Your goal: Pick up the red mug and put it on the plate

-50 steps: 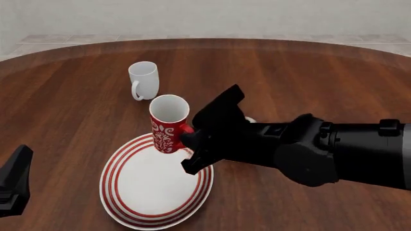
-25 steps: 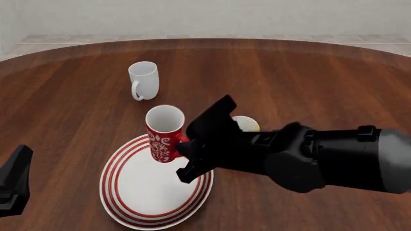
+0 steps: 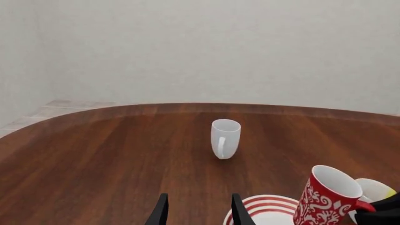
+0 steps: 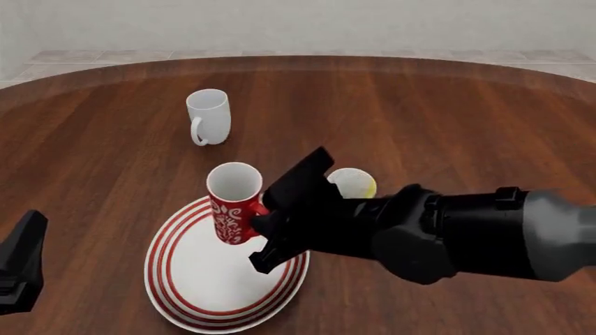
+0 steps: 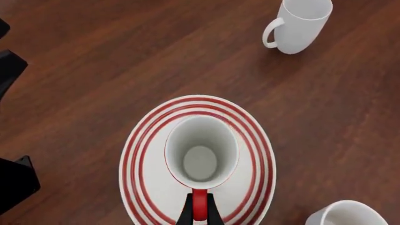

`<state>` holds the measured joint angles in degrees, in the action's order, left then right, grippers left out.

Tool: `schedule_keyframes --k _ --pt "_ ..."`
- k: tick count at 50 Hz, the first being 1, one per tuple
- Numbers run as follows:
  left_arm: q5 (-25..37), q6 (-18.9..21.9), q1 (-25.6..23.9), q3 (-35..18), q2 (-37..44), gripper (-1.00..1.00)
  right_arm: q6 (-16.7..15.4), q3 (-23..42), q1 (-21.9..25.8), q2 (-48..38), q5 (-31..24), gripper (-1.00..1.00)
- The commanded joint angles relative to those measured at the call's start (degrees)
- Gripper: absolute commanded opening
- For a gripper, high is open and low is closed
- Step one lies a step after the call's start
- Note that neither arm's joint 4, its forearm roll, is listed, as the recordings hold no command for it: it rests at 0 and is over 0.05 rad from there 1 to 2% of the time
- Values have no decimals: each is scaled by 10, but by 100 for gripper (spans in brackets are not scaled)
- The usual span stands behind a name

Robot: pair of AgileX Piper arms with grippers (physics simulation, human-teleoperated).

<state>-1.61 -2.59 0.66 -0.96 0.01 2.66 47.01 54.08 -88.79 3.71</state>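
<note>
The red mug (image 4: 231, 204), with white swirls and a white inside, stands upright over the far part of the plate (image 4: 209, 286). I cannot tell whether its base touches the plate. My right gripper (image 4: 264, 220) is shut on the mug's red handle (image 5: 198, 207). In the right wrist view the mug (image 5: 201, 154) shows from above, inside the plate's red rings (image 5: 138, 154). My left gripper (image 3: 198, 215) is open and empty, low at the near left (image 4: 21, 269). In its view the red mug (image 3: 325, 200) and the plate (image 3: 265, 209) are off to one side.
A plain white mug (image 4: 208, 116) stands farther back on the brown wooden table (image 4: 447, 118). A yellow-and-white mug (image 4: 354, 183) stands just behind my right arm, close to the plate's right side. The left arm's dark parts (image 5: 14, 183) show at the right wrist view's edge.
My right gripper has carried the red mug down and a little left and nearer, from above the plate's far rim to low over the plate. The left arm has not moved.
</note>
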Motion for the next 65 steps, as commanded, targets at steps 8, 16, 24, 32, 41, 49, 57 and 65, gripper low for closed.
schedule_keyframes --k 8,16,24,32,41,49,57,65 --pt "3 -3 1 -4 0 100 12 1 5 -11 6 -100" --pt "0 -3 1 0 0 100 18 -2 7 -16 13 -100" --pt "-3 -3 1 1 0 100 25 -7 10 -22 21 -100" --pt "0 -2 1 -3 0 100 35 -11 15 -32 32 -100" --pt "0 -3 0 -2 0 100 35 -15 9 -30 33 -100" --pt "0 -2 0 -2 0 100 36 -16 10 -34 37 -100" --pt "-4 -4 1 1 0 100 40 -17 10 -39 40 -100" --pt "-2 -4 2 -1 0 100 46 -17 13 -46 44 -100"
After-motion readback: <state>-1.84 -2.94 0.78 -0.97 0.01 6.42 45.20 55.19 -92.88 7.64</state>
